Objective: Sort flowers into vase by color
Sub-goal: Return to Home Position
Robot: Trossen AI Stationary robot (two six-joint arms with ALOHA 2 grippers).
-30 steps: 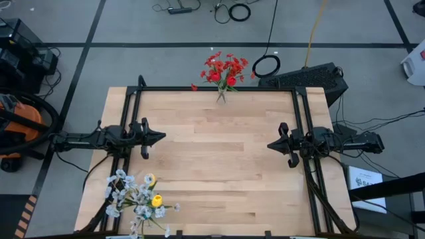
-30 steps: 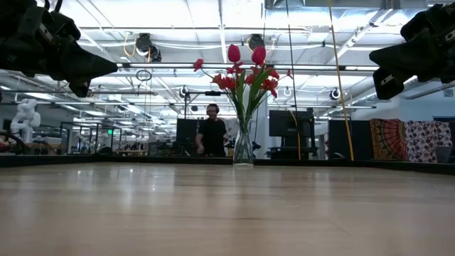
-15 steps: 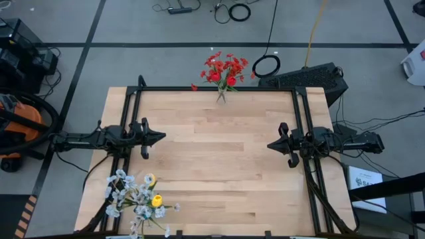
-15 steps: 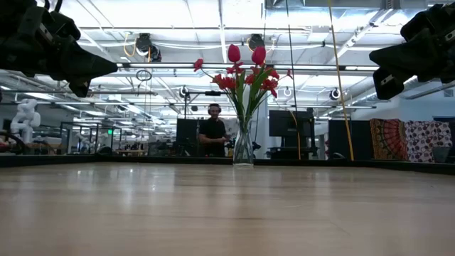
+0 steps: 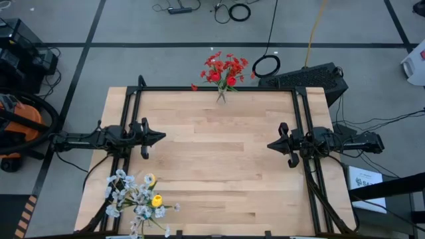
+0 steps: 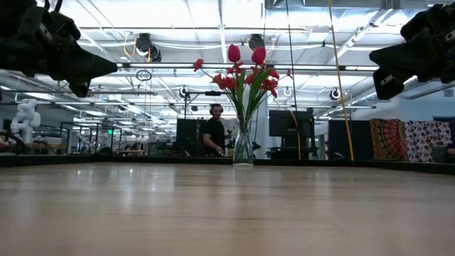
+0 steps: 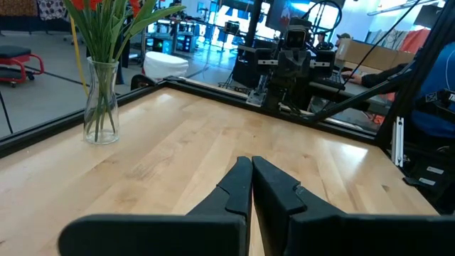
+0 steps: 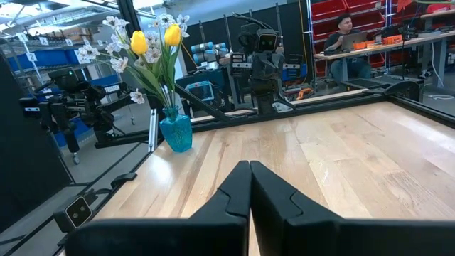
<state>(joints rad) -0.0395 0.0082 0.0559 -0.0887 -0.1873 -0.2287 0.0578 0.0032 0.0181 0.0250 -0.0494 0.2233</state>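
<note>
Red flowers (image 5: 224, 70) stand in a clear vase (image 7: 101, 107) at the middle of one edge of the table (image 5: 219, 153). Yellow and white flowers (image 5: 139, 196) fill a blue vase (image 8: 176, 131) at the opposite edge, on the left arm's side. The left hand (image 5: 161, 138) and right hand (image 5: 270, 145) hang above opposite sides, well apart, each with fingers pressed together.

A pale wooden table (image 5: 212, 153) edged with black rails stands on a grey floor. An orange vacuum (image 5: 16, 126) sits on the floor to its left. A coiled black cable (image 5: 266, 65) and a black case (image 5: 312, 78) lie past its far right corner. Beyond the far edge stands a person in dark clothes (image 6: 213, 134), with patterned cloths (image 6: 409, 142) hanging at right.
</note>
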